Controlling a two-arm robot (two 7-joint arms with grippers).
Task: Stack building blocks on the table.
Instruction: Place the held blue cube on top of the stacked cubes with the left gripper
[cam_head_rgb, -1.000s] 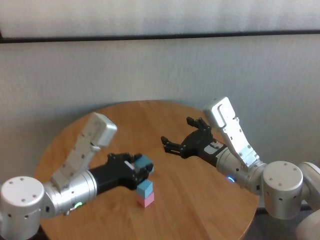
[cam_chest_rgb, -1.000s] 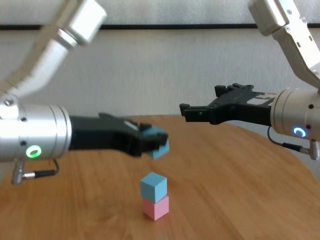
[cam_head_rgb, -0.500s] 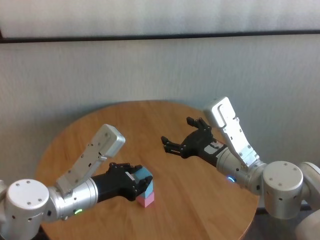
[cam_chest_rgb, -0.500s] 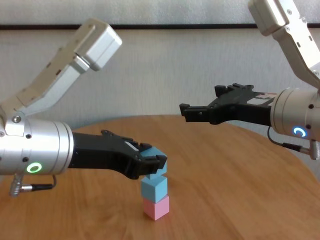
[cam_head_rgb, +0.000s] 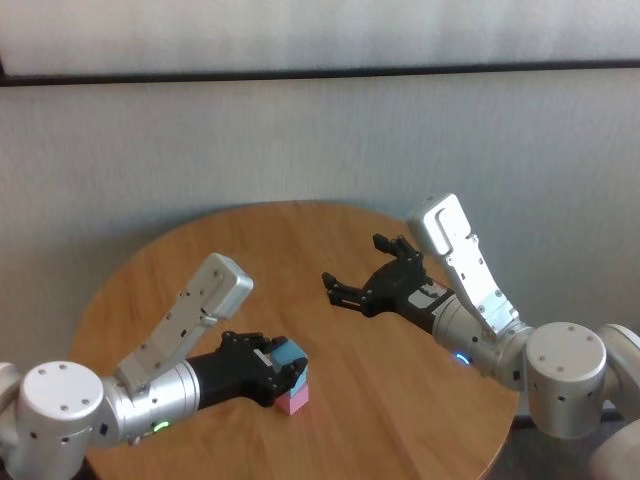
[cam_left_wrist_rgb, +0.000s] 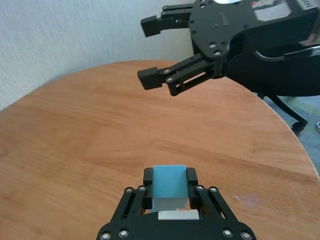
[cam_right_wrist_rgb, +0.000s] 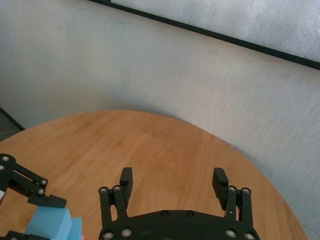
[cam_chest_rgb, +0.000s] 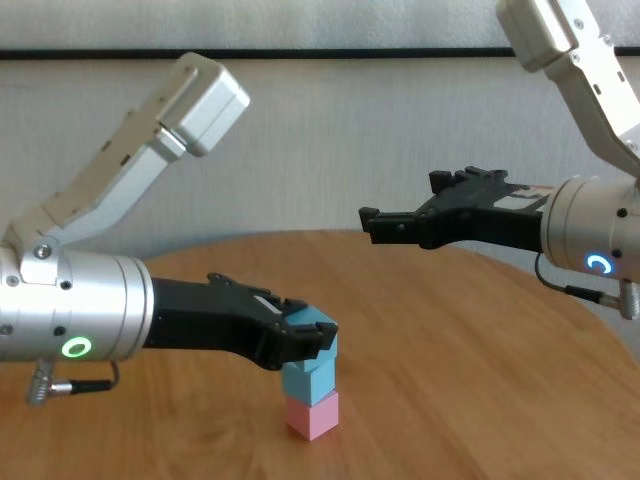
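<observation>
Head view: the left gripper (cam_head_rgb: 275, 367) reaches into the lower centre of the frame, its fingers clamped on a blue block (cam_head_rgb: 289, 355). That block sits over the pink block (cam_head_rgb: 294, 400) on the table (cam_head_rgb: 400, 400); the second blue block is hidden behind the gripper here. The right gripper (cam_head_rgb: 352, 288) hovers at mid-frame, well apart from the stack, fingers spread and empty.

Left wrist view: the held blue block (cam_left_wrist_rgb: 169, 186) shows at bottom centre, squeezed between the two pads (cam_left_wrist_rgb: 148, 179). The right gripper (cam_left_wrist_rgb: 150, 55) hangs in the upper part of the frame, open, above bare table (cam_left_wrist_rgb: 75, 140).

Right wrist view: its own fingers (cam_right_wrist_rgb: 126, 179) stand wide apart at the bottom of the frame. At the lower left corner a blue block (cam_right_wrist_rgb: 50, 225) shows, with a sliver of pink beside it.

Chest view: the stack stands at bottom centre, pink block (cam_chest_rgb: 313, 416) on the table (cam_chest_rgb: 480, 380), lower blue block (cam_chest_rgb: 308, 381) on it, and the held blue block (cam_chest_rgb: 318, 333) on top (or just touching; the contact line is masked by the fingers). The left gripper (cam_chest_rgb: 300, 338) grips it from the left of the frame. The right gripper (cam_chest_rgb: 390, 222) stays high at right centre.

The step in hand looks like placing the third block. The next move probably calls for parting the fingers gently and drawing straight back, so the narrow stack is not nudged.
</observation>
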